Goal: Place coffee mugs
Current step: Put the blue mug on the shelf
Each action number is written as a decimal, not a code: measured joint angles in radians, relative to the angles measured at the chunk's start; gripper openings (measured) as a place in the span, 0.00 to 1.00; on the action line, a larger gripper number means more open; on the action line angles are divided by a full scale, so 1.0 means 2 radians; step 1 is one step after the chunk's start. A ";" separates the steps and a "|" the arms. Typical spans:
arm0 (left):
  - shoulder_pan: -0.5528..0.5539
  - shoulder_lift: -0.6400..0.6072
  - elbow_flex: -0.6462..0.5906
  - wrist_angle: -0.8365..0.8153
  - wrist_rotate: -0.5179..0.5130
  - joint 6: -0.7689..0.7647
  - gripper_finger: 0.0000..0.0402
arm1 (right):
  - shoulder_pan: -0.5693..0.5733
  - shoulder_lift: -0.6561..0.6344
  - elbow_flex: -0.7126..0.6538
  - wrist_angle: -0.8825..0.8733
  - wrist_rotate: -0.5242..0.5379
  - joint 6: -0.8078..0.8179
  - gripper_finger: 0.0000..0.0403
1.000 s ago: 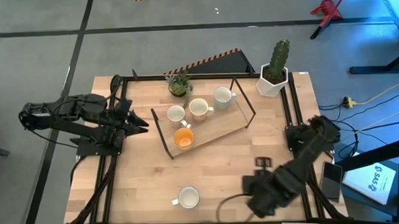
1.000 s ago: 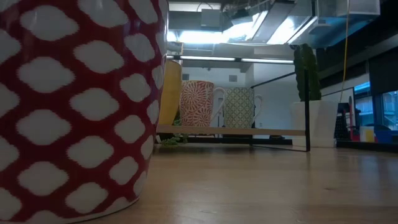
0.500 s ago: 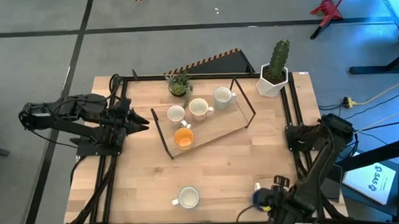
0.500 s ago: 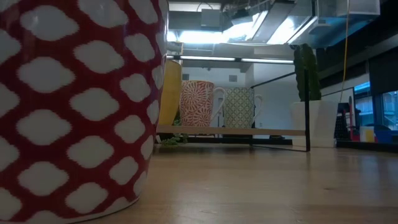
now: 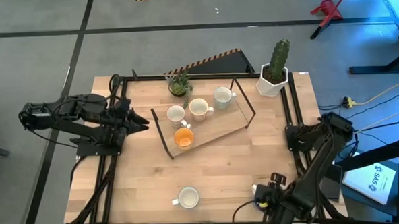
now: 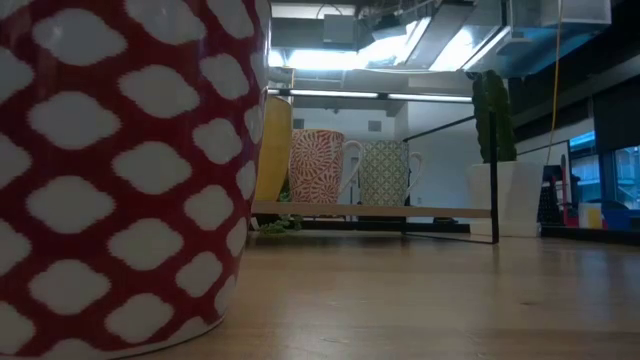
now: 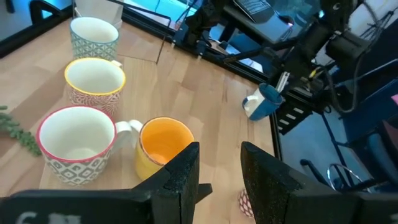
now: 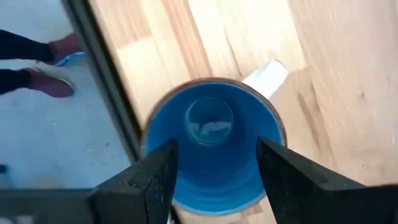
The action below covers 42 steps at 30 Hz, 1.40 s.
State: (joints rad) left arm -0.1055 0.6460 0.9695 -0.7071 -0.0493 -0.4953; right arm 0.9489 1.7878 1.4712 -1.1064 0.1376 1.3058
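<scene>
Four mugs stand on a wooden rack (image 5: 224, 128): a white one (image 5: 176, 114), a cream one (image 5: 199, 108), a pale one (image 5: 222, 95) and an orange one (image 5: 184, 137). A red-and-white patterned mug (image 5: 188, 197) stands alone by the near edge and fills the left of the low view (image 6: 120, 170). My right gripper (image 5: 267, 189) is at the near-right corner, open over the blue mug (image 8: 211, 143). My left gripper (image 7: 217, 177) is open and hovers off the rack's left end, close to the orange mug (image 7: 163, 146). My right gripper comes down on the blue mug from above, with both fingertips over its opening (image 8: 152, 134). The white handle (image 8: 267, 73) sticks out free, away from both fingers. The mug stands roughly upright below the gripper on the table (image 7: 264, 102).
A white hexagonal cactus pot (image 5: 273, 78) stands at the far-right corner, and a small green plant (image 5: 179, 86) sits behind the rack. Black frame rails (image 5: 291, 115) run along the table's sides. Bare wood lies between the rack and the near edge. A person's shoes (image 8: 43, 68) show on the floor.
My right arm has drawn back toward the table's near-right corner, and the blue mug has come into sight at its gripper near the near edge. Over the last half second it has shifted only slightly. The left arm and the mugs on the rack have kept still.
</scene>
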 joint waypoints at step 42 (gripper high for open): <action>0.000 0.000 0.000 -0.011 -0.019 0.005 0.28 | -0.177 -0.025 -0.067 0.050 -0.038 -0.248 0.01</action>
State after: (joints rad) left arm -0.1051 0.6460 0.9695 -0.7294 -0.0883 -0.4850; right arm 0.5950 1.7373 1.3377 -1.0068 0.0610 0.8097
